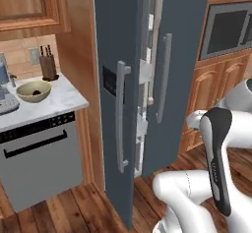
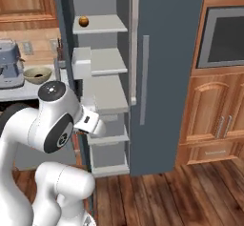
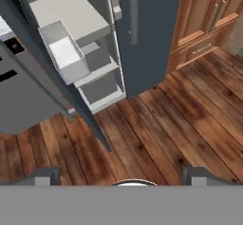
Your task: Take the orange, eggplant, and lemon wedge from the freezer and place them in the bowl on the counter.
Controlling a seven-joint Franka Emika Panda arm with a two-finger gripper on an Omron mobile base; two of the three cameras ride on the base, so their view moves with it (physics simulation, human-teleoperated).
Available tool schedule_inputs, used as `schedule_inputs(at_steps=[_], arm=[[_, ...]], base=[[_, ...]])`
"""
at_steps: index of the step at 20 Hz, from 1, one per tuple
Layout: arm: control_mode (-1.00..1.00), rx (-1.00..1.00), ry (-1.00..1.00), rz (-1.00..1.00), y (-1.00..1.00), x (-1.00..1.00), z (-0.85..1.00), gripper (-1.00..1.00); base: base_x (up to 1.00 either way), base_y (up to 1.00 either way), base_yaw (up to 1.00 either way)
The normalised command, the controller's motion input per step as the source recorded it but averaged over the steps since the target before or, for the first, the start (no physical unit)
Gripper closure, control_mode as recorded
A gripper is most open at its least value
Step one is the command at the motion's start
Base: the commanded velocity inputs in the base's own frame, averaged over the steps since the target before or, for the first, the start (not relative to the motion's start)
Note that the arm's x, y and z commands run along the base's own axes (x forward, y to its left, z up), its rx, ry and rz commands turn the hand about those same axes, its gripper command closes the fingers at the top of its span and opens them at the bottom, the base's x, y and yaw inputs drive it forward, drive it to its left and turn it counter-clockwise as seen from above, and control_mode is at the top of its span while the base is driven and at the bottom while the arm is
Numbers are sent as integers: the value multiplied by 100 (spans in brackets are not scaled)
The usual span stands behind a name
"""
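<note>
Bowl: we see the olive-tan bowl (image 1: 34, 91) sitting on the marble desk (image 1: 64, 99), with one dark lump (the eggplant (image 1: 36, 93), as far as we can tell) lying inside it; in the right base view the bowl (image 2: 37, 74) shows partly behind the arm.
Freezer: the slate-blue freezer (image 2: 162, 77) stands just right of the desk with its door (image 1: 114, 99) swung open, its outer face toward us in the left base view.
Shelves: we see white shelves (image 2: 102, 60) stacked in the pale interior, and a clear drawer (image 3: 64, 53) pulled forward at the upper left of the hand view.
Orange: the orange (image 2: 84, 21) rests alone on the top shelf, near its left end, well apart from the bowl.
Lemon wedge: we cannot make it out anywhere.
Hand: the two finger tips (image 3: 43, 176) stand wide apart at the bottom of the hand view with nothing between them (released), pointing down at the wooden floor (image 3: 161, 124) in front of the freezer.
Around: a coffee machine (image 2: 10, 64) stands just left of the bowl, a knife block (image 1: 48, 65) behind it, a steel dishwasher (image 1: 42, 160) under the desk, and a wall oven (image 2: 223, 36) sits in the wooden cabinets right of the freezer.
In the way: the open door stands between the desk and the shelves.
</note>
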Motion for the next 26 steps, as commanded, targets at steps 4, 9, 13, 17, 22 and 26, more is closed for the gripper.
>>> schedule_inputs(at_steps=[4,9,13,17,22,26], arm=[[100,0,0,0,0,0,0,-100],[100,0,0,0,0,0,0,-100],[100,0,0,0,0,0,0,-100],[100,0,0,0,0,0,0,-100],[100,0,0,0,0,0,0,-100],[100,0,0,0,0,0,0,-100]], base=[[97,-75,8],[95,-60,7],[33,-17,31],[6,8,36],[3,7,36],[11,21,31]])
